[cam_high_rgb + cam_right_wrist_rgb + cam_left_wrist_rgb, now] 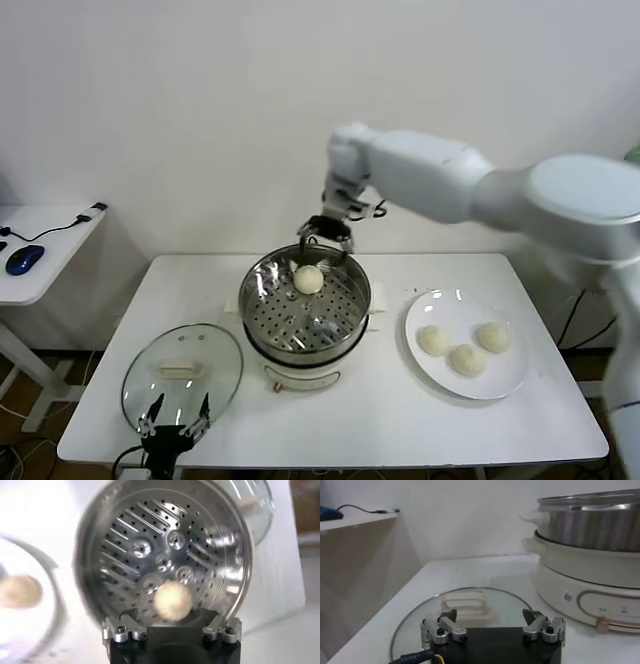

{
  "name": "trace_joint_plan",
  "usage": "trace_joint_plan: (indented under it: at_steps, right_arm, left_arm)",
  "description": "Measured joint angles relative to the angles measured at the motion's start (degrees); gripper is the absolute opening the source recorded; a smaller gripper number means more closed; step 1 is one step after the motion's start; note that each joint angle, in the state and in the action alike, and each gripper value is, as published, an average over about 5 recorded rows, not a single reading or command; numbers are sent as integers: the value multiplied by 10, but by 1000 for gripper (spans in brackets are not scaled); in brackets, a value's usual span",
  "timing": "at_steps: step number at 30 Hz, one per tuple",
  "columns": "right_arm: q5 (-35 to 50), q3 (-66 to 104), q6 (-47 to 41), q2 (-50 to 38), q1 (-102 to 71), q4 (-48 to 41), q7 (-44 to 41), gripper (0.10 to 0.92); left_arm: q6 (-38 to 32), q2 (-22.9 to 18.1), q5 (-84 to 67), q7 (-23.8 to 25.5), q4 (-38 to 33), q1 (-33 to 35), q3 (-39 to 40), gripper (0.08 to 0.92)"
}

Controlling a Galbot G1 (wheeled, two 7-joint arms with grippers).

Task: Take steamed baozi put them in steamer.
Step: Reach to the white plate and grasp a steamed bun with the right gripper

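While one baozi (308, 279) sits inside the steamer (305, 305), near its far wall, the right gripper (324, 240) hangs just above it, jaws released. Three buns wait on the plate (505, 378) beside the steamer. The left gripper (493, 628) rests over the glass lid (415, 617), jaws spread apart. From the right wrist, the bun lies loose on the holes. Next job looks like fetching another.

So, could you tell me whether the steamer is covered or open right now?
Open. The glass lid lies flat on the table beside the steamer, and one baozi sits inside.
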Motion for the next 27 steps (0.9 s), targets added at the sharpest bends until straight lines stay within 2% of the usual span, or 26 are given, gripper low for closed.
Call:
trace_joint_plan:
  at_steps: [7,13,19,27]
  right_arm:
    - [78,-95,-156,-131,48,112,36,823]
    - [101,-114,-275,-214,17,173,92,823]
    - [83,-83,-342,-249,-60,178,124,823]
    - [45,-14,-385,-249,-165,134,147,823]
  left_arm:
    - [1,1,-3,-1,0,-6,-3,823]
    - [2,0,-4,-1,0,-6,-5,823]
    - [4,-3,-3,-1,-1,-4,-6,823]
    - [3,-5,-2,-1,-1,0,-8,823]
